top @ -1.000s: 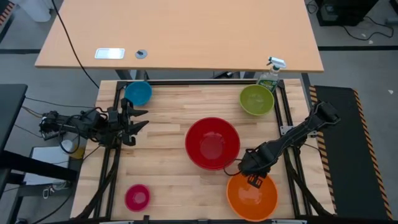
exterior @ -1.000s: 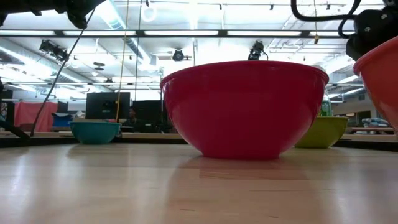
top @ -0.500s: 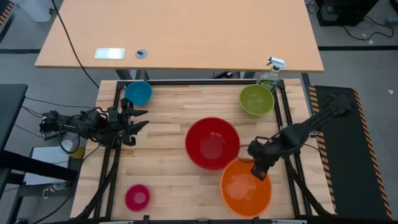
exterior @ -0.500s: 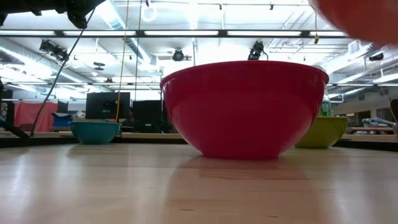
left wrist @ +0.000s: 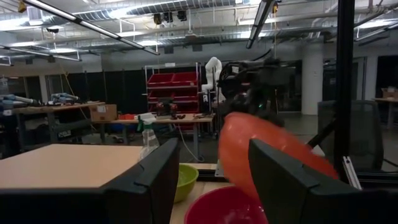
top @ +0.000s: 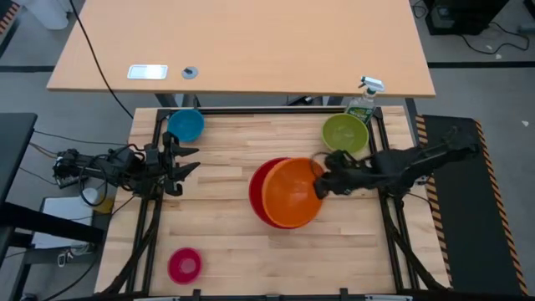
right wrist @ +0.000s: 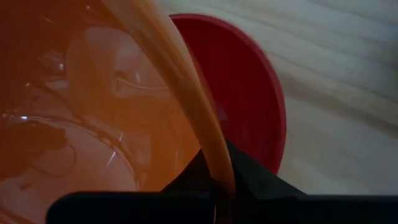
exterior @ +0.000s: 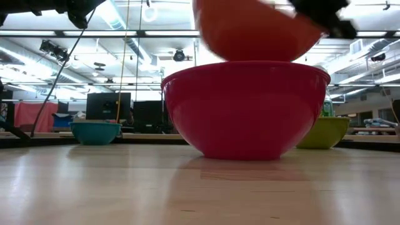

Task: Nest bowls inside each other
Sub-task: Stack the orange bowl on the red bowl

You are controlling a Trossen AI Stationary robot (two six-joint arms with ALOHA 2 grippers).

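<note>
The orange bowl (top: pixel 291 194) hangs tilted over the red bowl (top: pixel 255 199), which stands on the table's middle; in the low view the orange bowl (exterior: pixel 256 31) hovers just above the red bowl's rim (exterior: pixel 245 69). My right gripper (top: pixel 322 186) is shut on the orange bowl's right side. My left gripper (top: pixel 188 160) waits open at the table's left edge, holding nothing. The blue bowl (top: pixel 185 125) stands at the far left, the lime green bowl (top: pixel 344 134) at the far right, and the pink bowl (top: pixel 184 265) at the near left. My right gripper pinches the orange bowl's rim (right wrist: pixel 217 165) on the side toward the table's right, one finger inside the bowl and one outside. The fingers come from the table's right, slanting down. The bowl is lifted clear and tilted above the red bowl (right wrist: pixel 255 93).
A green spray bottle (top: pixel 364 99) stands at the far right corner behind the lime green bowl. A larger wooden desk (top: pixel 242 50) lies beyond the far edge. Bare wood shows along the near edge between the pink bowl and the right corner.
My right gripper has risen from the near right corner and swung toward the table's middle, turning its wrist, still shut on the orange bowl. The bowl has been lifted off the table, carried over the red bowl and tipped.
</note>
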